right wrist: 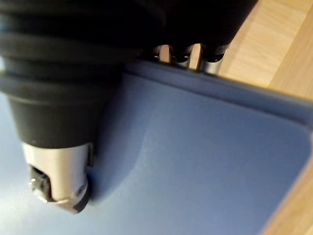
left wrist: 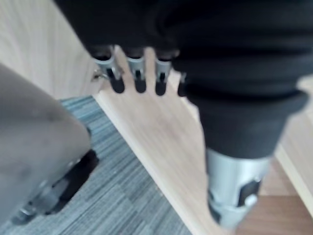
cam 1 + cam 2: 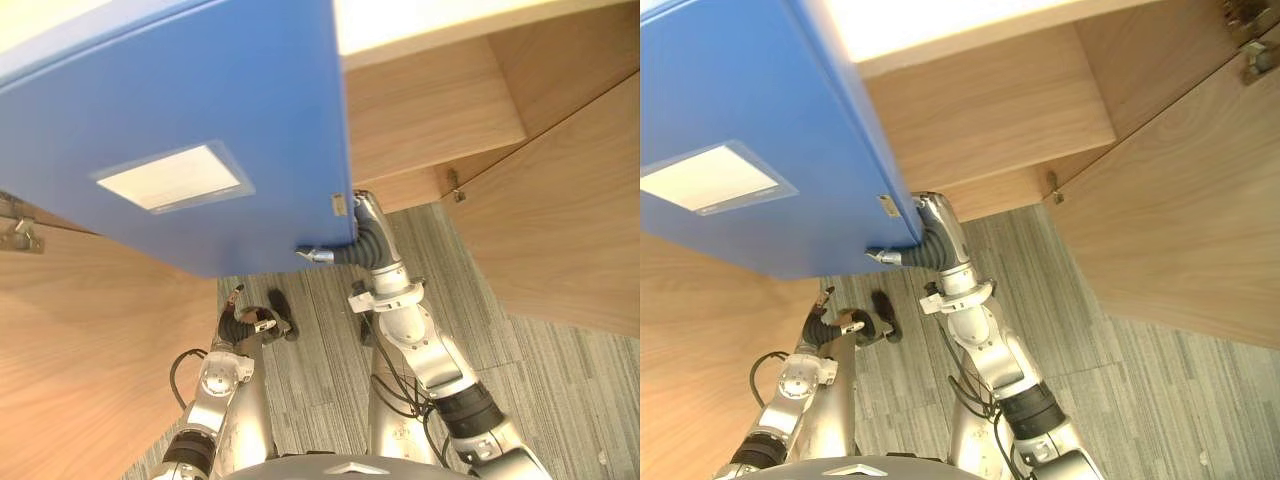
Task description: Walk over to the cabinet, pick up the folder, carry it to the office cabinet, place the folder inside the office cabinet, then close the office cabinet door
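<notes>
Blue folder raised in front of open wooden cabinet, covering cabinet's left part; white label faces camera. Right hand pinches folder's lower corner: thumb on labelled face, fingers over edge behind. Cabinet door swung open at cabinet's right. Left hand low before cabinet base, above grey carpet, fingers relaxed, holding nothing.

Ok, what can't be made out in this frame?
- Fingertips of the right hand: behind the blue folder, both eye views.
- Folder's top: cut off by the eye views' upper edge.
- Cabinet interior, left part: hidden by the folder.
- Folder's label: print too small to read.
</notes>
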